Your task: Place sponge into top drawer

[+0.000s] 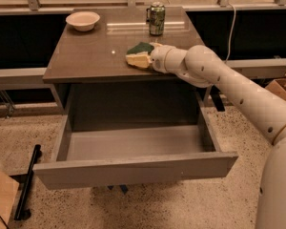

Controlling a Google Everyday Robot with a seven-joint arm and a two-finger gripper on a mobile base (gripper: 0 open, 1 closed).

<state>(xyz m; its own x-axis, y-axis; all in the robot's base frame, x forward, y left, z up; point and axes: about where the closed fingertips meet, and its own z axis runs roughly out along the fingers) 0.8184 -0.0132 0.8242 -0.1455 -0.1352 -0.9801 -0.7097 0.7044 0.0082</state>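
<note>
One sponge [139,55] sits on the tabletop [81,56] against the gripper [150,60]; whether it is grasped cannot be told. One can [157,19] and one bowl [83,20] stand behind. One drawer [133,170] gapes below.

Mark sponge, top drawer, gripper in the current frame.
sponge [137,59]: camera view, pale foam side.
top drawer [133,170]: camera view, front panel.
gripper [152,57]: camera view, tip at the sponge's right end.

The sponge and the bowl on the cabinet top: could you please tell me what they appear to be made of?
Sponge: soft pale-yellow foam under a dark green scouring layer, matte; the gripper is at its right edge. Bowl: probably ceramic or plastic, smooth off-white.
</note>
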